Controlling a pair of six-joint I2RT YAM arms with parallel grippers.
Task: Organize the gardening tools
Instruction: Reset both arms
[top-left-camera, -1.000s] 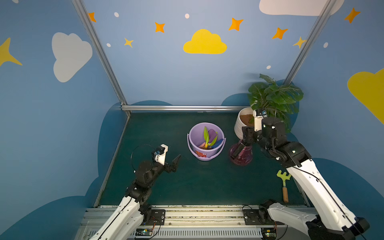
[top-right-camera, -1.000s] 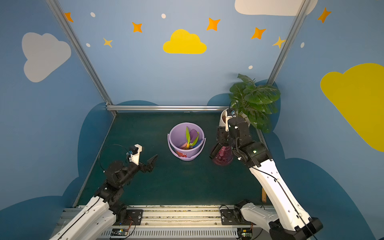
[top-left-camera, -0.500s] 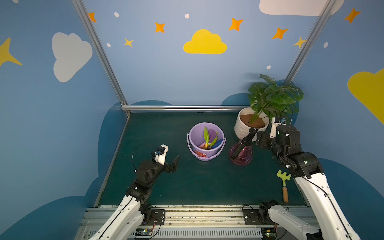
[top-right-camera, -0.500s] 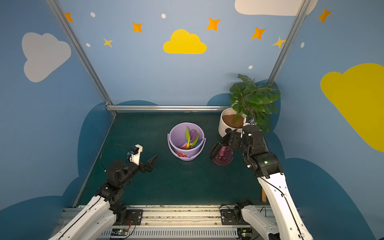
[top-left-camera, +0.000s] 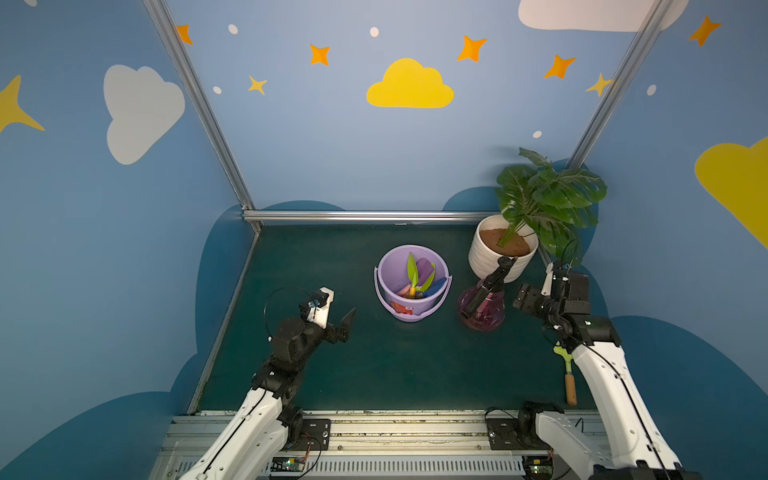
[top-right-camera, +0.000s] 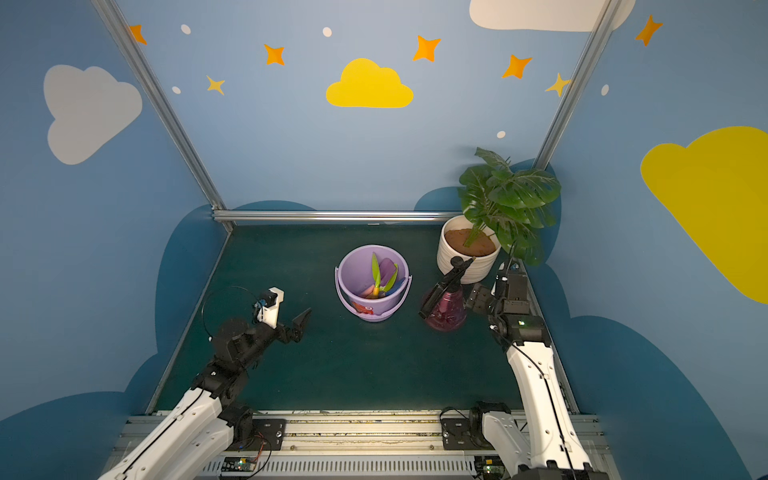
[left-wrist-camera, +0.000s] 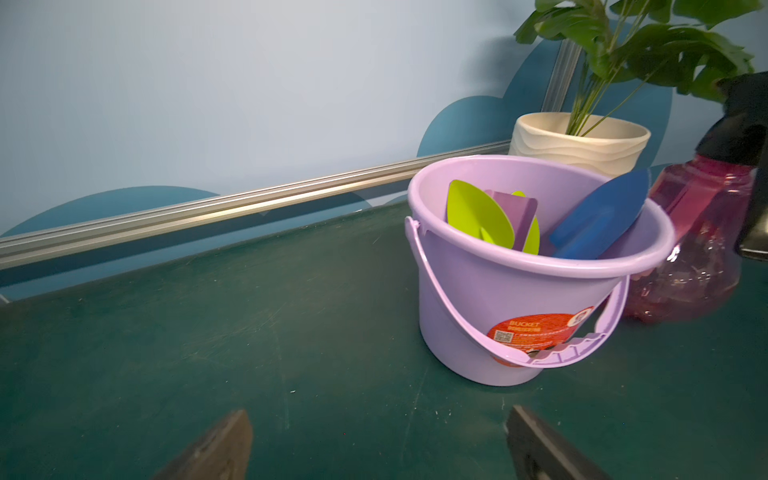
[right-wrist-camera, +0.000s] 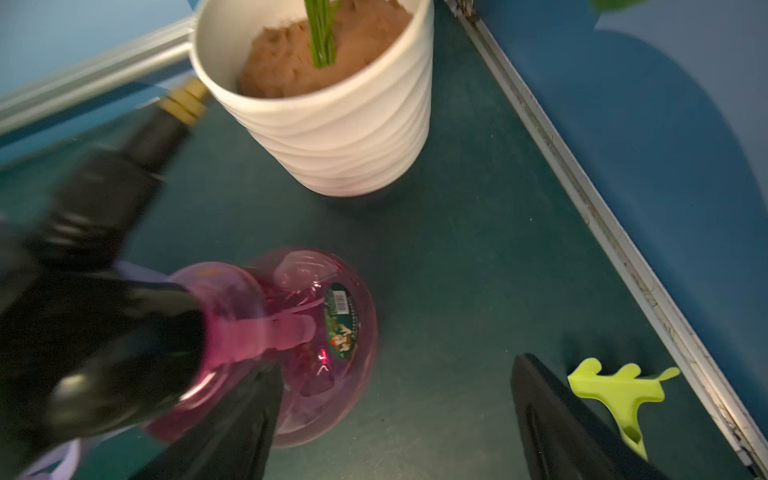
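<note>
The lilac bucket (top-left-camera: 388, 266) stands mid-table and holds lime-green trowels (left-wrist-camera: 478, 216), a purple trowel (left-wrist-camera: 515, 212) and a blue trowel (left-wrist-camera: 602, 212). Just right of it, near the white pot, the pink spray bottle (top-left-camera: 482, 309) stands upright by itself. My right gripper (top-left-camera: 525, 301) is open to the right of the bottle, with mat and part of the bottle in view between its fingers (right-wrist-camera: 395, 374), but not holding it. One finger is close beside the bottle (right-wrist-camera: 316, 332). My left gripper (top-left-camera: 343, 326) hangs open and empty, left of the bucket (left-wrist-camera: 478, 291).
A white ribbed pot (top-left-camera: 482, 257) with a leafy plant stands at the back right corner. A lime-green hand rake with a wooden handle (top-left-camera: 567, 374) lies by the right wall rail, partly under my right arm. Metal rails edge the mat.
My right gripper has drawn back from the spray bottle's top toward the right wall and opened wider. The bottle stays standing. The left arm has not moved.
</note>
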